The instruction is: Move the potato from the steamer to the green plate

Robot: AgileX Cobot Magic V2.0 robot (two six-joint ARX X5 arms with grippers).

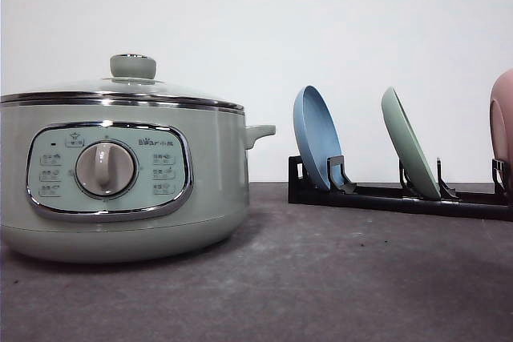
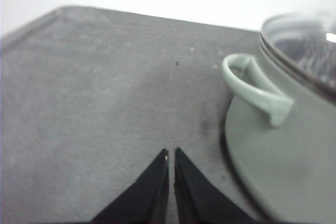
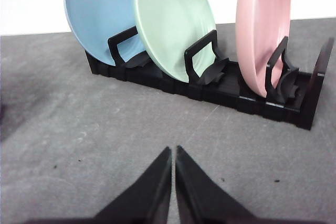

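Seen from each wrist camera: 2 matte black fingers per gripper, tapering to narrow pointed tips. On the left gripper [image 2: 171, 153], smooth, wedge-shaped, a pale glint at 1 tip (inner edges straight). On the right gripper [image 3: 173, 150], identical black wedges, plain and unmarked.

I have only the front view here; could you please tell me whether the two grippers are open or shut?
Observer: Both are shut. The left gripper and the right gripper each have their jaws closed on nothing.
Operator: Thank you. Where is the left one pointing?
Observer: At bare table, beside the steamer and its side handle.
Operator: And the right one?
Observer: It faces the rack, where the green plate stands between the blue plate and the pink plate.
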